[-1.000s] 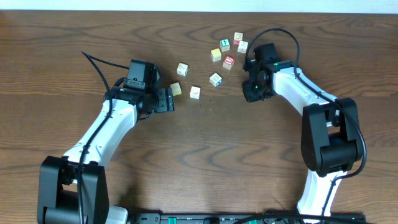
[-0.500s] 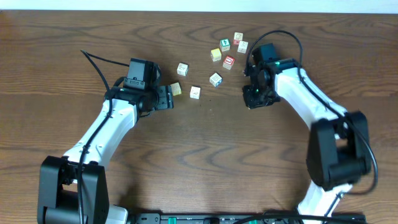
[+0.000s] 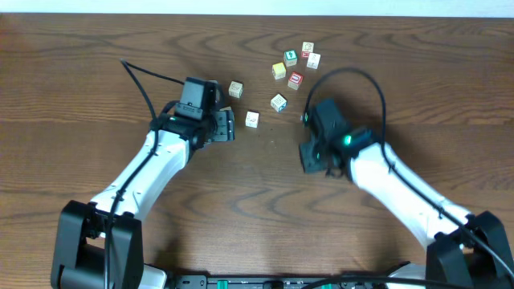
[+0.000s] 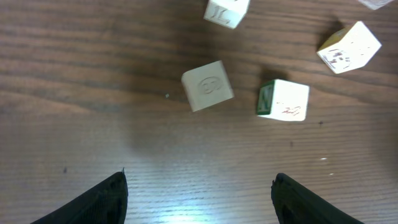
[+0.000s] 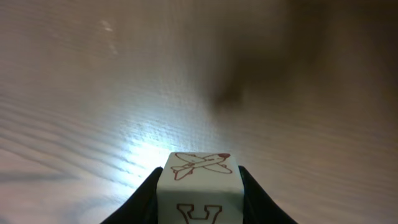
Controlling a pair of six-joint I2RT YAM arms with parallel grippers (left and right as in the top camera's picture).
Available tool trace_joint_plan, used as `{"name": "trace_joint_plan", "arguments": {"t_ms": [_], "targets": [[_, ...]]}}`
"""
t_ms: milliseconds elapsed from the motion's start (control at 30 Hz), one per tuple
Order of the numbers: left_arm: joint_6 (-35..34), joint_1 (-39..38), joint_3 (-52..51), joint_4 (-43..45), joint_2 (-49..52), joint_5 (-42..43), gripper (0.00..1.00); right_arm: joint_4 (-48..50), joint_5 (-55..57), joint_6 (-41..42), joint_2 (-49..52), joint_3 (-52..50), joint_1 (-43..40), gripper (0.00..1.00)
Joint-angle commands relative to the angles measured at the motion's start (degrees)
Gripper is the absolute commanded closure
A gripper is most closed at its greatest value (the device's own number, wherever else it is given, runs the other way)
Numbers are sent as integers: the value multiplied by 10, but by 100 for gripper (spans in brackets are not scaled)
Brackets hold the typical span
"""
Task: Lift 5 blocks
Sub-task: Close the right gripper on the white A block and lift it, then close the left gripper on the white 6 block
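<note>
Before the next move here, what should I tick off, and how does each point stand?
1. Right claw gripping a block: ok. It is shut on the airplane block, with a finger on each side.
2. Airplane block clear of the table: cannot tell. The wood behind it is blurred.
3. Left claw open and empty: ok. Its fingers are wide apart with nothing between them.
4. Target ahead of the left claw: ok. A pale cube lies on the table ahead of the gap.
5. Room around the pale cube: ok. The green-sided cube lies beside it, not touching.
6. Claws apart from each other: ok in the overhead view.
</note>
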Motion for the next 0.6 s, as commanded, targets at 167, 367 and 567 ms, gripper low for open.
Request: {"name": "trace_joint_plan", "arguments": {"t_ms": [167,367,567], "targets": [[-3,-33,13,9,-60,-30,25,112,20,132,-31,-137,9,98],[-28,-35,-3,10,-76,-30,25,143,24,132,-30,-159,9,91],[-40,-45,-31,13,-74,-30,25,140,21,160,-22,-165,10,91]]}}
